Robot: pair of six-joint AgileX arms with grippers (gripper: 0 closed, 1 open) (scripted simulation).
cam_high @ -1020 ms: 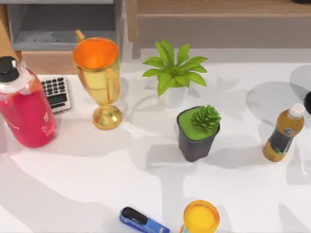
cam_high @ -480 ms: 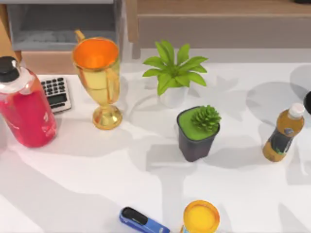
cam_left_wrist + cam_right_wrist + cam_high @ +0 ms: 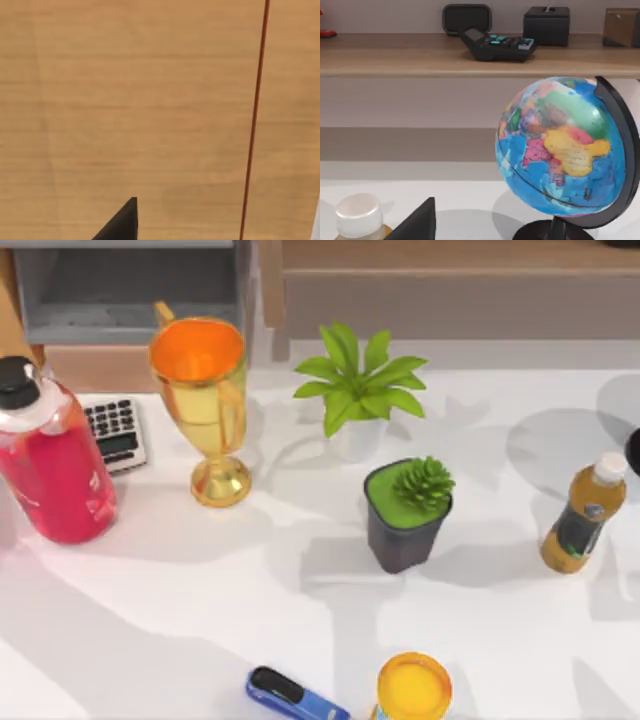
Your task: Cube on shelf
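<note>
White glossy bench (image 3: 200,600) carries a square dark plant pot (image 3: 405,515) at centre. Smooth light-brown wooden shelf (image 3: 440,254) runs along the rear edge. Cube location: cannot tell. Pincer state, both arms: cannot tell.

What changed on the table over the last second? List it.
Nothing visibly changed. In the top view the red bottle, gold trophy cup, calculator, both potted plants, tea bottle, stapler and yellow cup sit where they were, and nothing was picked up or released.
</note>
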